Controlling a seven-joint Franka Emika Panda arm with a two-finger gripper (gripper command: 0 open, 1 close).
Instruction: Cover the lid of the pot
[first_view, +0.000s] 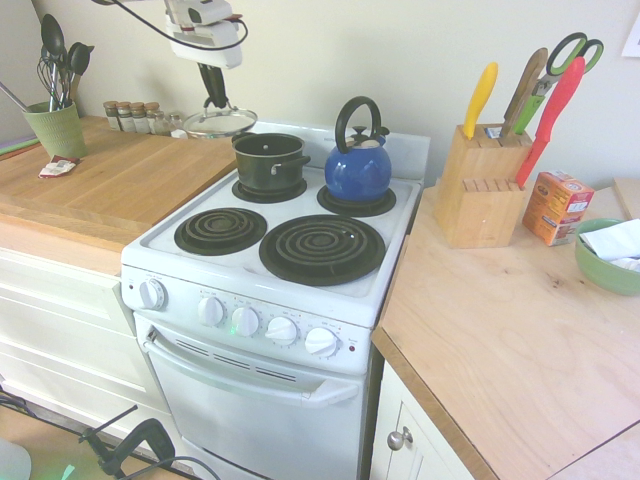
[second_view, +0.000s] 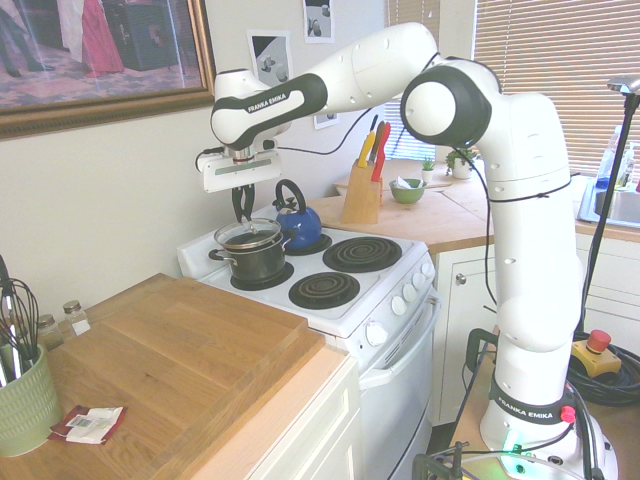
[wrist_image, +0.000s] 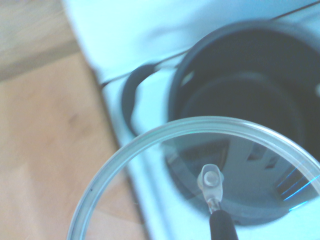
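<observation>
A: Item one, the gripper (first_view: 214, 100). Condition?

B: Fingers closed tight on the knob of the lid (first_view: 220, 122). The lid hangs below the hand, roughly level, carried clear of everything.

A: Item two, the pot (first_view: 270, 160). Location relative to the hand?

B: Lower than the hand and offset to one side. In the first exterior view it sits down and to the right of the lid, on the back burner of the stove (first_view: 300, 290). In the wrist view the open pot mouth shows only partly beneath the glass, so the lid overlaps it but is not centred.

A: Other stock near the hand?

B: A blue kettle (first_view: 358, 165) just beyond the pot, on the neighbouring back burner. A wooden counter (first_view: 120, 185) on the hand's other side. Spice jars (first_view: 130, 115) by the wall.

A: Step in hand?

B: Transport, by my reading. The lid is lifted and carried, the pot uncovered.

A: Next move calls for?

B: Shift the hand across until the knob stands over the pot's middle, keep the lid flat, then lower until the metal rim seats all round the pot's edge, and only then let go. Keep clear of the kettle's handle.

A: Arm pose?

B: Reaching out long over the stove, forearm near level, wrist bent so the fingers point almost straight down.
</observation>
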